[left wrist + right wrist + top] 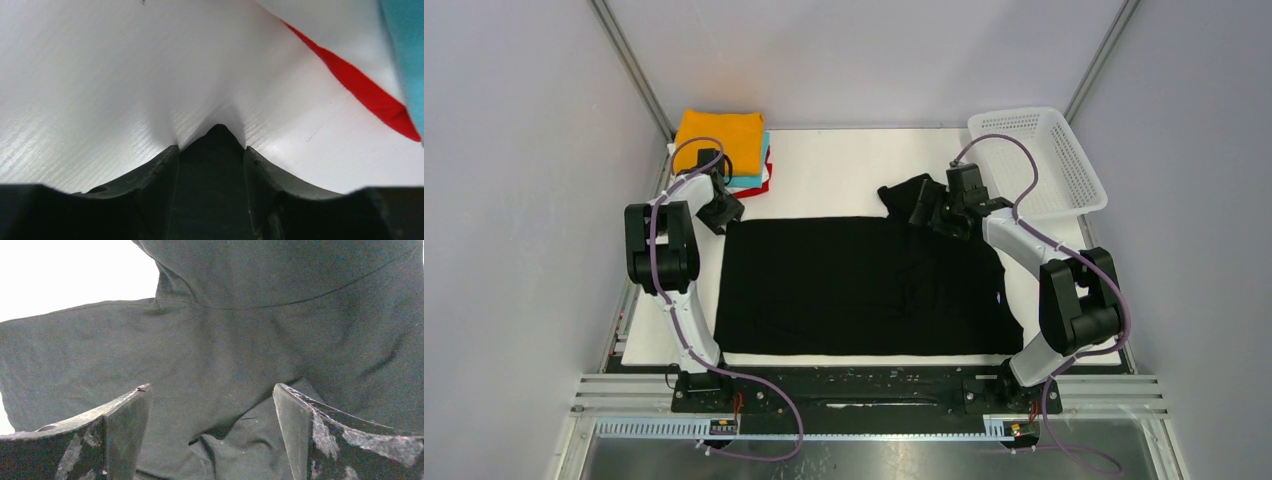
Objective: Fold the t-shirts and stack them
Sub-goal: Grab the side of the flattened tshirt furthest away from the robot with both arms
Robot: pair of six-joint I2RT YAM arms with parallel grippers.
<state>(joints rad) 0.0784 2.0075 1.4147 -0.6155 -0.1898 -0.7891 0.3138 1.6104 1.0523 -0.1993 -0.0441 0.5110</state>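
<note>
Nearest us, the two arm bases are sitting on a dark rail point(854, 388) at the table's point(824, 170) near edge.

On the left, the left gripper point(721, 212) is reaching down at the far left corner of the black shirt point(854, 285). In its wrist view we are seeing its fingers point(155, 185) about half open and closing, with a point of black cloth between them and poking out past the tips. How much cloth is sitting deeper between the fingers is hidden from us.

Behind it, at the far left corner, a folded stack is lying with the orange shirt point(719, 135) on top. Of the turquoise shirt point(764, 152) and the red shirt point(360, 85) we are seeing only thin edges, and a white layer is showing between them.

The black shirt is lying spread across the middle, its far right sleeve rumpled.

The right gripper point(929, 215) is hanging over that sleeve with its fingers point(120, 425) spread wide, gripping nothing; whether the tips are touching the cloth we cannot tell.

At the far right corner the basket point(1074, 190) is showing only its own mesh floor.
</note>
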